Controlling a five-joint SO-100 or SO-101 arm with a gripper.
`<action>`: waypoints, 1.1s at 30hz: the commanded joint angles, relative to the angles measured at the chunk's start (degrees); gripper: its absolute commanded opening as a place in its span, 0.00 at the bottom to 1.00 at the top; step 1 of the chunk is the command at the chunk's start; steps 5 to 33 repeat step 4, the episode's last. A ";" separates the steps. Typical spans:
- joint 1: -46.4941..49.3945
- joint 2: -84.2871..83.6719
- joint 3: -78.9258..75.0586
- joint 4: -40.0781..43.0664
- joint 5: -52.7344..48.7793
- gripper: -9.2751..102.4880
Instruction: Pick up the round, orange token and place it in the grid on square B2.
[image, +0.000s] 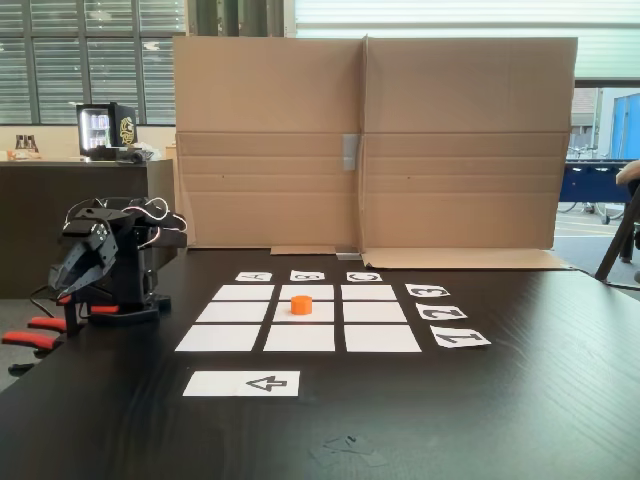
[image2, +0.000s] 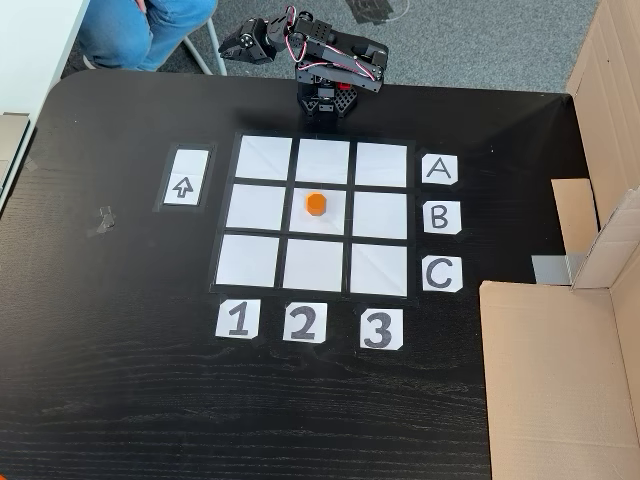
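Meanwhile, arm folded, claw down.

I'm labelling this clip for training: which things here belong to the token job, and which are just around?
Job:
token, already on square B2
grid
gripper, folded back at the table edge

Just around:
arrow strip
cardboard screen
mini fridge

Dark worktop. On it: grid of nine white sheets w/ orange token on the middle one, letter cards, number cards, arrow strip, arm base, folded cardboard.
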 joint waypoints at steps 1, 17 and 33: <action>0.35 0.18 -0.26 -1.05 0.44 0.09; 0.35 0.18 -0.26 -1.05 0.44 0.09; 0.35 0.18 -0.26 -1.05 0.44 0.09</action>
